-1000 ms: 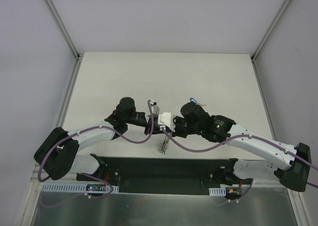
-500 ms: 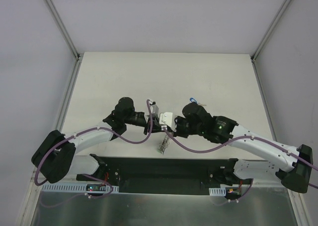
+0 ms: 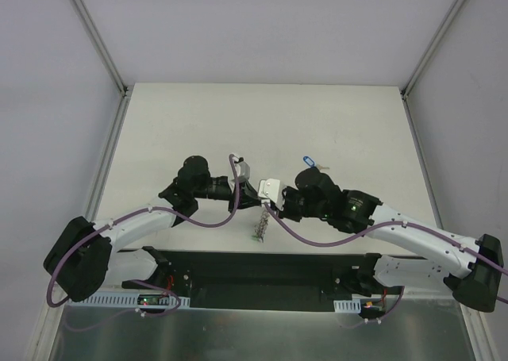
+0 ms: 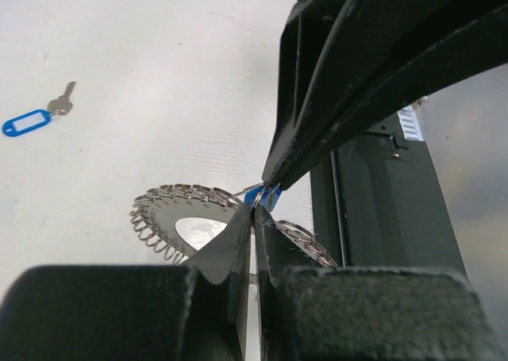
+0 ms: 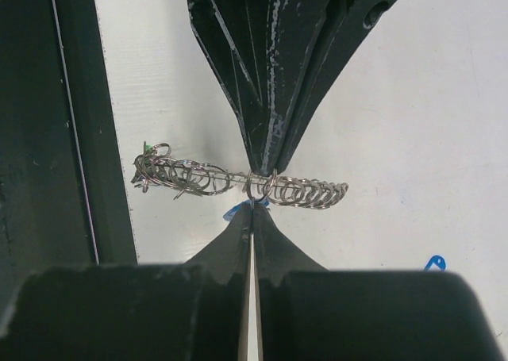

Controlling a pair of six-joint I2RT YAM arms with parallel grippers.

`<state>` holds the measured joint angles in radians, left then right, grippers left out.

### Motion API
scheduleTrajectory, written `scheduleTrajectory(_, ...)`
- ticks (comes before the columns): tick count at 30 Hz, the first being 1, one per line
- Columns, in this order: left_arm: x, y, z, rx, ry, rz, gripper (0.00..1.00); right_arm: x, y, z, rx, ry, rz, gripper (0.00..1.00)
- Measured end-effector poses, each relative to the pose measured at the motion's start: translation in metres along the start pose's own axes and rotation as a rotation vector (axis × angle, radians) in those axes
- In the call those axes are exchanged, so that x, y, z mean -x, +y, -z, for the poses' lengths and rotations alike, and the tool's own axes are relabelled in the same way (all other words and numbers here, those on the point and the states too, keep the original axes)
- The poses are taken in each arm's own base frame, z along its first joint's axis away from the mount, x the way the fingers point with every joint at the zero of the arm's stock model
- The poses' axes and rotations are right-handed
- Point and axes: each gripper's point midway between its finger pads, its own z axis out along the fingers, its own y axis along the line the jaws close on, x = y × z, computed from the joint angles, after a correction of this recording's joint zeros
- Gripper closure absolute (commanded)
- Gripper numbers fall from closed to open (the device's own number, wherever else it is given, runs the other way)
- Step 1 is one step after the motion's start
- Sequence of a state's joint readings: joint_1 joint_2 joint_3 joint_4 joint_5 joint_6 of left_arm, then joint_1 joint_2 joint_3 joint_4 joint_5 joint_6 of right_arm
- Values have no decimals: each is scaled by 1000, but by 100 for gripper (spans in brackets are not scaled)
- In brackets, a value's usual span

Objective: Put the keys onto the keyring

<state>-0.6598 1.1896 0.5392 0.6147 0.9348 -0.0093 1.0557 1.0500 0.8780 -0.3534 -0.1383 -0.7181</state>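
The keyring (image 5: 309, 192) hangs edge-on between both grippers, above the table; it also shows in the left wrist view (image 4: 163, 205) and the top view (image 3: 259, 227). My left gripper (image 4: 255, 213) is shut on the keyring's rim; in the right wrist view (image 5: 266, 167) it comes in from above. My right gripper (image 5: 252, 205) is shut on a blue-tagged key (image 5: 236, 212), pressed against the ring's coils. In the top view the left gripper (image 3: 255, 200) and the right gripper (image 3: 268, 207) meet tip to tip. A green-tagged key (image 5: 148, 148) hangs at the ring's left end.
Another blue-tagged key (image 4: 25, 124) lies loose on the white table, also seen behind the right arm in the top view (image 3: 308, 161). The black base strip (image 3: 262, 270) runs along the near edge below the hanging ring.
Both arms have drifted slightly, the left wrist a little left and the right wrist a little right. The loose blue key behind the right arm now shows more fully. The left gripper has closed; the right grip is unchanged.
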Motion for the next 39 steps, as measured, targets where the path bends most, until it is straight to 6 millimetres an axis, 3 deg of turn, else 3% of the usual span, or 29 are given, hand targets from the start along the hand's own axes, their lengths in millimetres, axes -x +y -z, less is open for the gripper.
scheduleTrajectory(3,2,7,3,47,-8,3,99,4,-3,-3,-11,-17,-6,99)
scheduleTrajectory(5,3,12,5,89,-8,7,85,5,-5,-6,-20,-19,-8,99)
scheduleTrajectory(6,2,17,6,120,-5,13,68,4,-8,-9,-29,-14,-10,99)
scheduleTrajectory(11,6,43,20,314,-9,13,44,0,-14,-21,-33,32,-27,99)
scheduleTrajectory(15,13,64,44,528,-12,22,22,4,-30,-23,-70,41,-49,99)
scheduleTrajectory(19,17,86,84,802,3,68,3,9,-49,-23,-109,43,-77,99)
scheduleTrajectory(28,40,100,164,1187,2,192,1,19,-118,-38,-209,62,-181,99)
scheduleTrajectory(35,39,100,217,1335,-29,288,1,23,-180,-70,-286,73,-277,99)
scheduleTrajectory(39,33,102,237,1385,-42,335,1,31,-203,-86,-332,47,-300,99)
